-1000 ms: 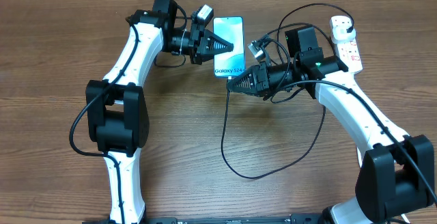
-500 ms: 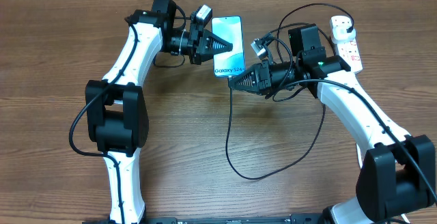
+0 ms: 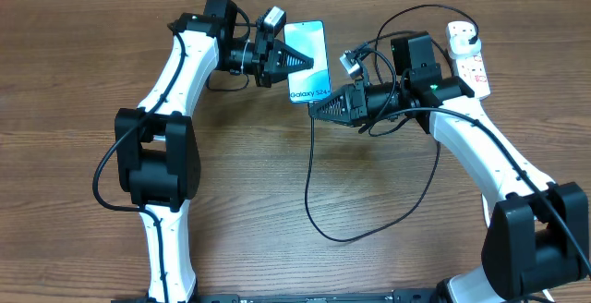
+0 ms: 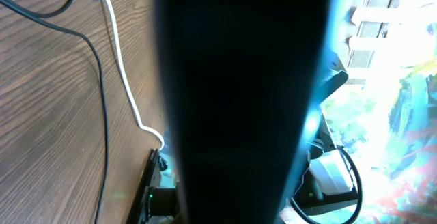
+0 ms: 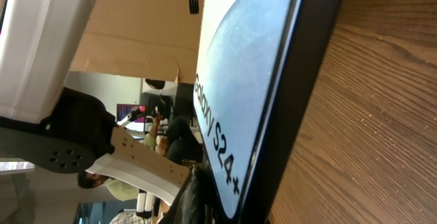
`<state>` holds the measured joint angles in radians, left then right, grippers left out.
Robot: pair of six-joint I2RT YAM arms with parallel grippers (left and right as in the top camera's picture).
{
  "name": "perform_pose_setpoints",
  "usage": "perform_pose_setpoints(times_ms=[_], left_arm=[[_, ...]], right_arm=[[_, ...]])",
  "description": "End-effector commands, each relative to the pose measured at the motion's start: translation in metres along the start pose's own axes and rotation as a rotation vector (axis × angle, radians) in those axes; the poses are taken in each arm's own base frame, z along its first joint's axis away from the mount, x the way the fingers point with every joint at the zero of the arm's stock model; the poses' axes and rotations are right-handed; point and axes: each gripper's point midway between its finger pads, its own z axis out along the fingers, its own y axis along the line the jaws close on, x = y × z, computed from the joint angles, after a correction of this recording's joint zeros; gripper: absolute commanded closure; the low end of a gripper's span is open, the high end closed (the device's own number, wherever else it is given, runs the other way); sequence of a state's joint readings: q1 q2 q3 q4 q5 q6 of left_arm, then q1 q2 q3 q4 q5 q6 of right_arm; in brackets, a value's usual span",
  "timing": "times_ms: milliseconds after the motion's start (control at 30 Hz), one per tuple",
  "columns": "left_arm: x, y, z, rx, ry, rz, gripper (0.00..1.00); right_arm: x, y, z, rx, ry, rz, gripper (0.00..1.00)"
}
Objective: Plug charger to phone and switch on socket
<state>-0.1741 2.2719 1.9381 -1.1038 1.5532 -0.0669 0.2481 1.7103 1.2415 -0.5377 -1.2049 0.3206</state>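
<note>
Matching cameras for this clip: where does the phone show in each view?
Overhead: the phone sits at top centre.
Left wrist: probably the large dark blur in the centre; not certain.
Right wrist: the phone fills the centre, Galaxy S24 lettering readable.
Shared landmark: the wooden table, seen in all three.

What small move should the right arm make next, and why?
Probably ease the right gripper toward the bottom edge of the slim teal-screened phone. It grips the thin black charger cable near its tip, close below that edge, while the left gripper holds the phone.
</note>
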Motion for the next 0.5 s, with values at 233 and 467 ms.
perform_pose_setpoints(times_ms=[233,467], left_arm=[[0.0093,-0.0114,0.019,0.033,0.044,0.04,0.96],[0.0094,-0.0115,0.0192,0.034,0.044,0.066,0.96]], right_arm=[[-0.0205,0.0023,-0.0079,0.016,-0.06,-0.074,0.96],[-0.0221,0.0034,-0.008,0.012,-0.064,-0.049,0.96]])
